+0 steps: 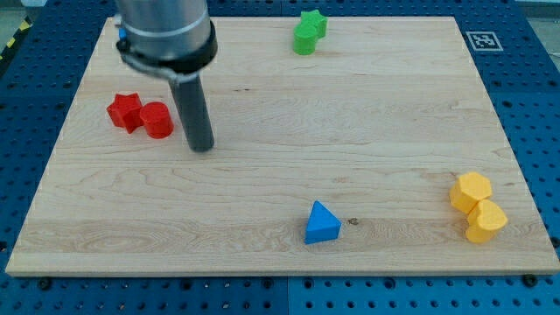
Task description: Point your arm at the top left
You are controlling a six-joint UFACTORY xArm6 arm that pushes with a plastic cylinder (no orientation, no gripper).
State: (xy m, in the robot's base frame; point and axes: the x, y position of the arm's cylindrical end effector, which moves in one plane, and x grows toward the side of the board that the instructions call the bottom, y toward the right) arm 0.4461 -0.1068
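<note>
- Tip [202, 147]: my tip sits on desk [262, 201], just at 3 o'clock of red cylinder [157, 121], w/ red star [126, 111] beyond.
- Jaws: none, bare rod, holding nothing.
- Desk's top-left corner: 11 o'clock of tip.

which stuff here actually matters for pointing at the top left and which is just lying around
Belongs to the job:
- my tip, on the board's left side, just right of the red blocks
- the board's top left corner

Just lying about:
- red star and red cylinder
- two green blocks
- blue triangle
- two yellow blocks
</note>
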